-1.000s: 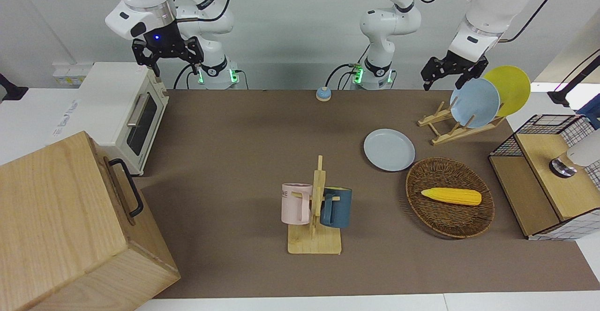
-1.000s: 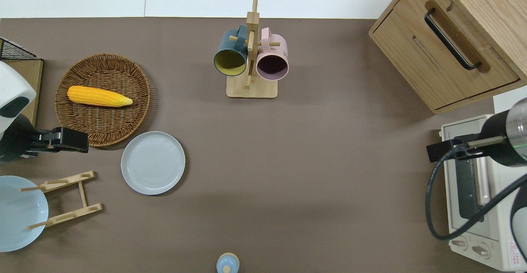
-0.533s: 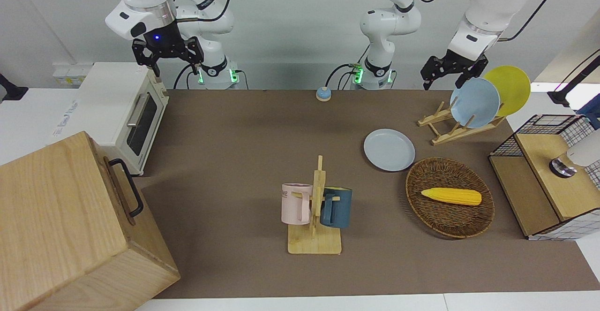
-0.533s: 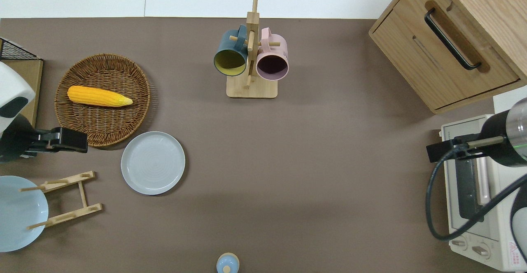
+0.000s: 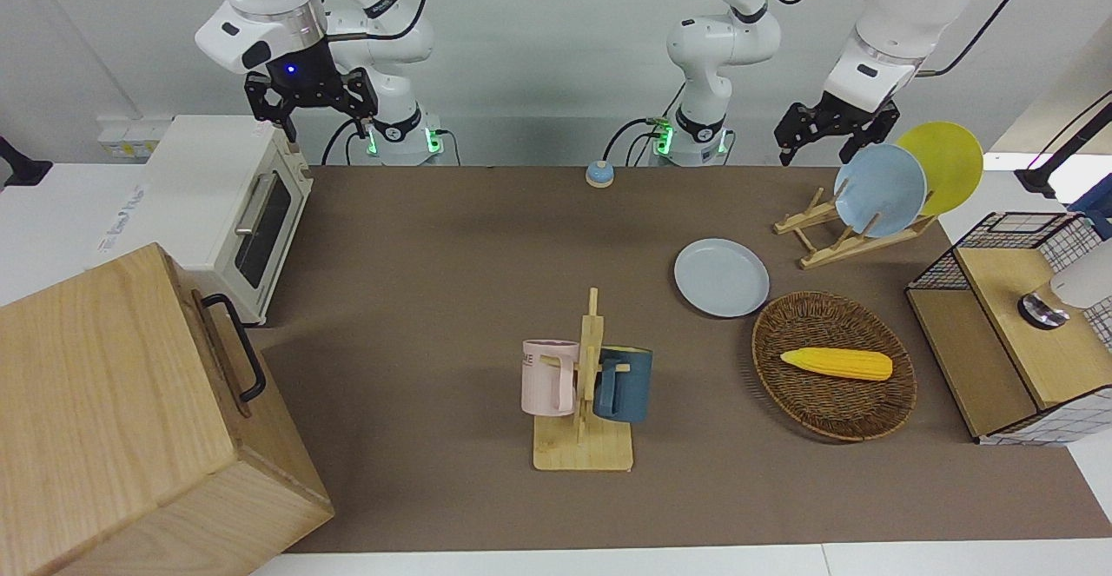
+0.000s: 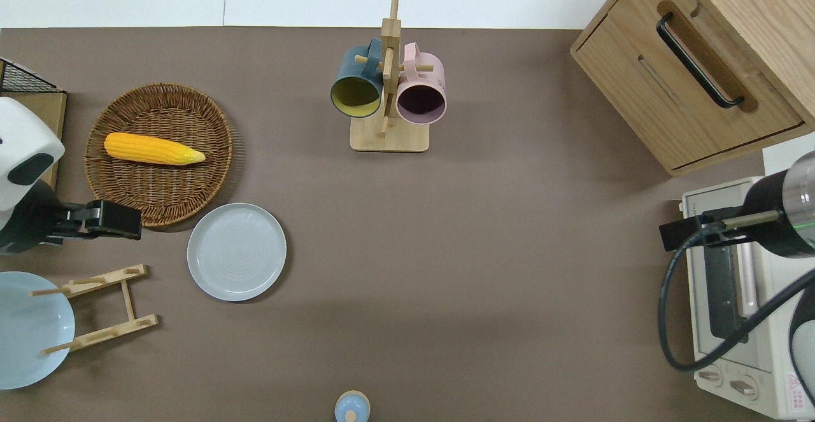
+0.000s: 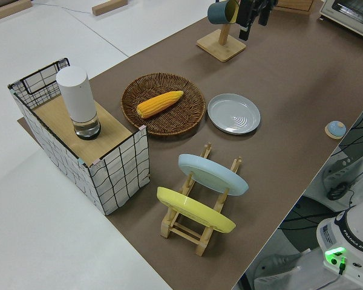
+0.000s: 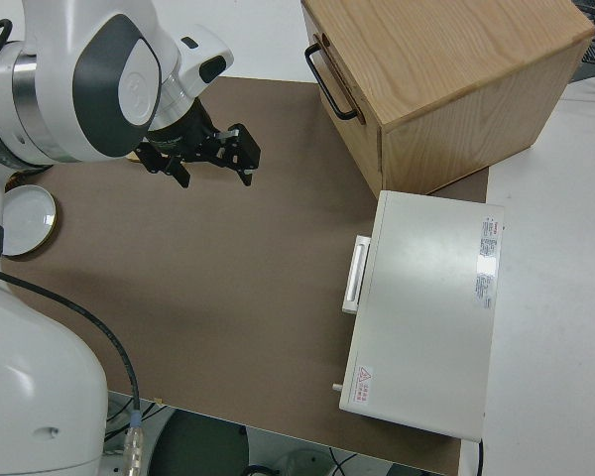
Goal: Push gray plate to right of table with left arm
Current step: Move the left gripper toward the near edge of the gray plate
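Note:
The gray plate [image 5: 721,277] lies flat on the brown table [image 5: 452,237], beside the wicker basket and nearer to the robots than it. It also shows in the overhead view [image 6: 236,251] and the left side view [image 7: 233,113]. My left gripper [image 5: 813,148] is open and empty, up in the air. In the overhead view it [image 6: 130,229] is over the table between the basket's rim and the plate rack, toward the left arm's end from the plate and apart from it. My right gripper [image 5: 310,115] is open and parked.
A wicker basket [image 6: 159,199] holds a corn cob [image 6: 153,148]. A wooden rack [image 5: 838,241] carries a sky-blue plate [image 5: 879,189] and a yellow plate [image 5: 947,163]. A mug rack [image 6: 388,91], a wooden cabinet [image 5: 113,411], a toaster oven [image 5: 230,202], a wire crate [image 5: 1016,324] and a small blue bell [image 5: 599,174] stand around.
My left gripper has shifted slightly toward the gray plate. The plate and the right arm have not moved.

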Motion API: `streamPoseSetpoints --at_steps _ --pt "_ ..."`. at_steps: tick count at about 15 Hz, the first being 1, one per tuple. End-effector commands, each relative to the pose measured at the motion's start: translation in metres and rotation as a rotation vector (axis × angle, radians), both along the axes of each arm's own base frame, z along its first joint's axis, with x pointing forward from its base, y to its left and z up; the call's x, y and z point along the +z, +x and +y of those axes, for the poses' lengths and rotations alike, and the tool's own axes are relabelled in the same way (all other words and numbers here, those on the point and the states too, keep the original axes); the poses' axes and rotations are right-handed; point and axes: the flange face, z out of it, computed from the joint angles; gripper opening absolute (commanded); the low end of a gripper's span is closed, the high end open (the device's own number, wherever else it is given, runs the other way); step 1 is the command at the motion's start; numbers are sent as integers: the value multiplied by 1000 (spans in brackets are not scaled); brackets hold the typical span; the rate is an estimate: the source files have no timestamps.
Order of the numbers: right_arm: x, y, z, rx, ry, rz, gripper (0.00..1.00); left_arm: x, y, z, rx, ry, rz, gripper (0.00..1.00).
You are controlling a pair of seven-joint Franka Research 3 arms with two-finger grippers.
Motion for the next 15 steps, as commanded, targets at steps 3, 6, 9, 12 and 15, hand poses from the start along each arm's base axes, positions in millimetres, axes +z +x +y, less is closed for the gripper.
streamPoseSetpoints --at_steps 3,6,9,12,15 --pt "2 -5 -1 4 -3 6 996 -67 -4 14 27 -9 53 979" --pt "2 -5 -1 4 -3 6 996 -137 -8 34 59 -12 55 949" --pt "2 -5 -1 4 -3 6 996 -184 -15 48 53 -16 48 908" --pt "2 -5 -1 4 -3 6 996 -241 -19 75 85 -40 12 899" --pt "2 -5 -1 4 -3 6 996 -295 -35 78 108 -56 -9 885"
